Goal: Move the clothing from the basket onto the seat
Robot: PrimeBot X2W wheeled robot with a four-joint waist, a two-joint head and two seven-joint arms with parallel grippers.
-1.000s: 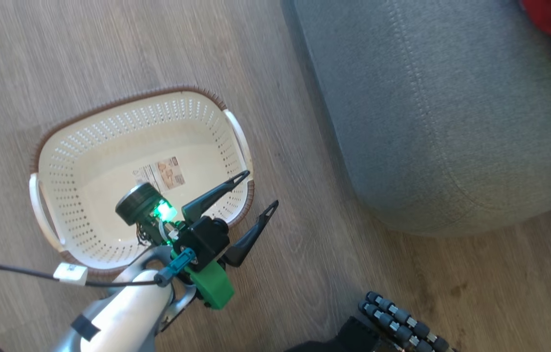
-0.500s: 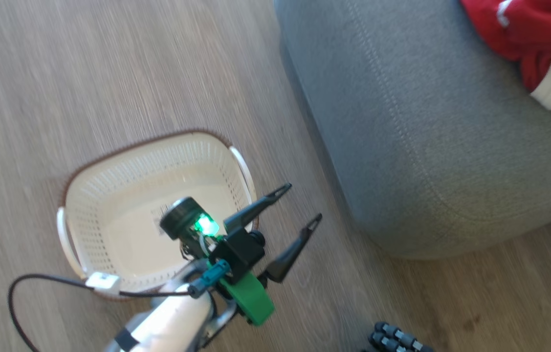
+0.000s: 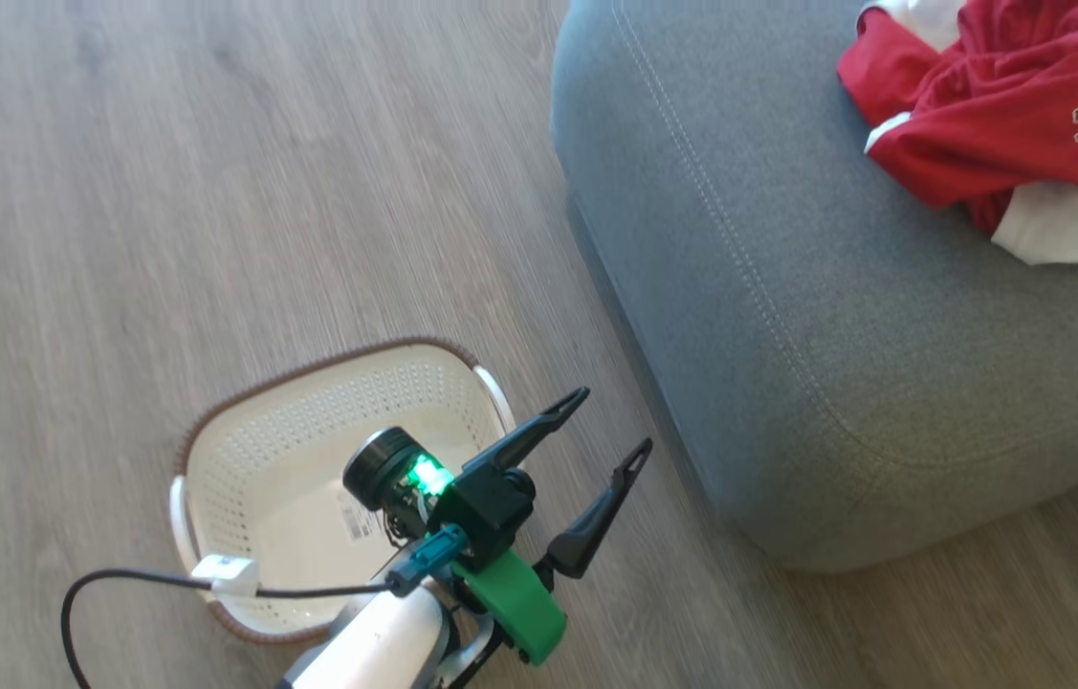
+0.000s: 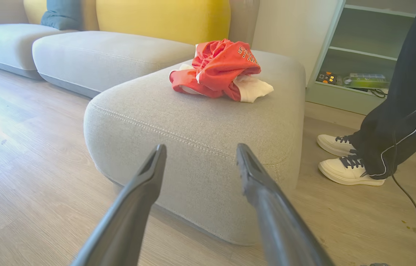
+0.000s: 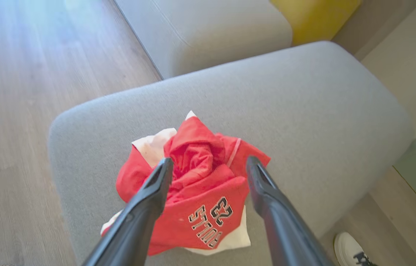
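Wood-look plank flooring (image 3: pixel 165 191) runs under everything, and on it the basket (image 3: pixel 252 450) stands near the rounded corner of the seat (image 3: pixel 835 383), its pale bottom bare but for a printed label (image 3: pixel 357 522), as far as we can see past our own wrist. The clothing (image 3: pixel 998 124) lies heaped on top of the seat, the lettered piece uppermost with white fabric poking out beneath. We judge the step in hand to be the release and pull-away, the moving itself looking done. Our right gripper (image 5: pixel 208 160) points down at the heap with its jaws wide apart and nothing between them; we cannot tell how far above the cloth the tips hang, so we would lift straight back along the fingers rather than sweep sideways, lest a tip hook a fold and drag the heap off. Our left gripper (image 3: pixel 613 419) hangs over the floor between basket and seat, jaws likewise spread and empty, and we would mind the black cable (image 3: pixel 146 574) trailing by the basket rim. The upholstery is grey with a pale stitched seam. Beyond it we see yellow cushions (image 4: pixel 163 18), a pale green shelf unit (image 4: pixel 363 55) and a person's white shoes (image 4: pixel 344 171) close to the seat's far side, so we would turn slowly
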